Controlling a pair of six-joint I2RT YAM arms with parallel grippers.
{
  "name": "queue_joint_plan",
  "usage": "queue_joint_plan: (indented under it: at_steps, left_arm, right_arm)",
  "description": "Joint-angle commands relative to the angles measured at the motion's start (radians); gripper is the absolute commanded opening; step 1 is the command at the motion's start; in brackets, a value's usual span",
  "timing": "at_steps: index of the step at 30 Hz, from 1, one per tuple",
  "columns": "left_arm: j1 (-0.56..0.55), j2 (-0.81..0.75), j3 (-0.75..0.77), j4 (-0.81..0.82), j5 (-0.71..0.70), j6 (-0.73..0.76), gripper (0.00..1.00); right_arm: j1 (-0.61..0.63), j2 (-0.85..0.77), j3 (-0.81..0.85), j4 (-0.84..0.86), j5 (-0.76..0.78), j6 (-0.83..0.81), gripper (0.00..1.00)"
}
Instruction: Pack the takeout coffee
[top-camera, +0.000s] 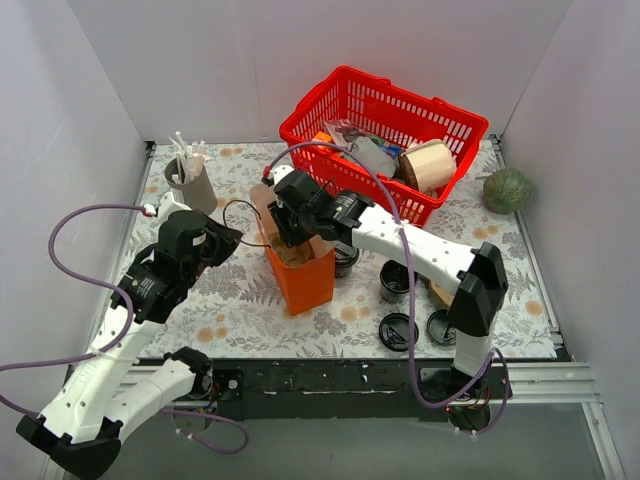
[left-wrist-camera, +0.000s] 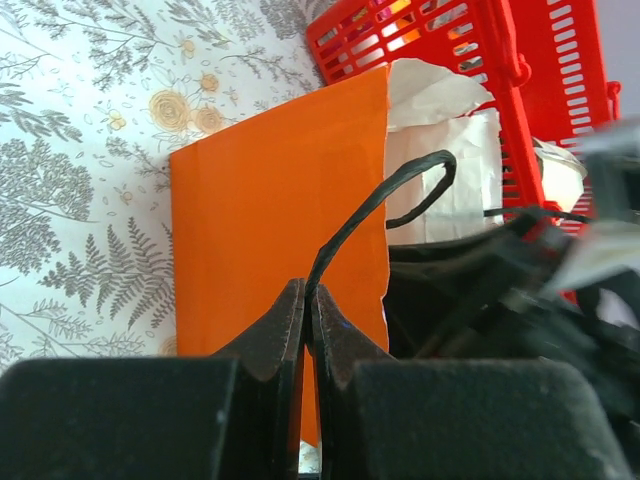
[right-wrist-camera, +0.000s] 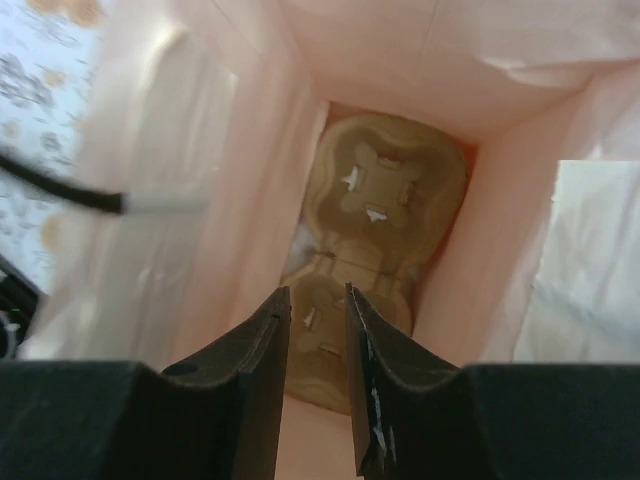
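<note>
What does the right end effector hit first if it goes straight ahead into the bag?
Likely the cardboard cup carrier at the bottom of the bag, around its nearer slot. Nothing shows between the right end effector and it, though depth is hard to judge.

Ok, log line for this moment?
left gripper: shut on bag handle | right gripper: open, empty, at orange paper bag mouth | cardboard cup carrier: bag bottom, no cup seen | dark cup: on table beside bag
</note>
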Motion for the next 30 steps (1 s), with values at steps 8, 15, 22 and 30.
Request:
queue_joint_plan:
  at_steps: [8,15,22,30]
  left_arm:
    - [-0.001,-0.020,0.011,0.065,0.052,0.065,0.00]
    - [-0.001,-0.029,0.010,0.082,0.058,0.074,0.00]
    - [-0.001,-0.032,0.014,0.090,0.069,0.075,0.00]
    - [-0.001,-0.043,0.026,0.070,0.016,0.060,0.00]
  right_arm:
    - [0.005,0.165,-0.012,-0.058,-0.039,-0.018,0.32]
    - [0.006,0.228,-0.052,-0.050,-0.029,0.005,0.31]
    - [0.013,0.283,-0.061,-0.041,-0.005,0.019,0.31]
    - [0.013,0.232,0.060,-0.044,0.008,-0.012,0.42]
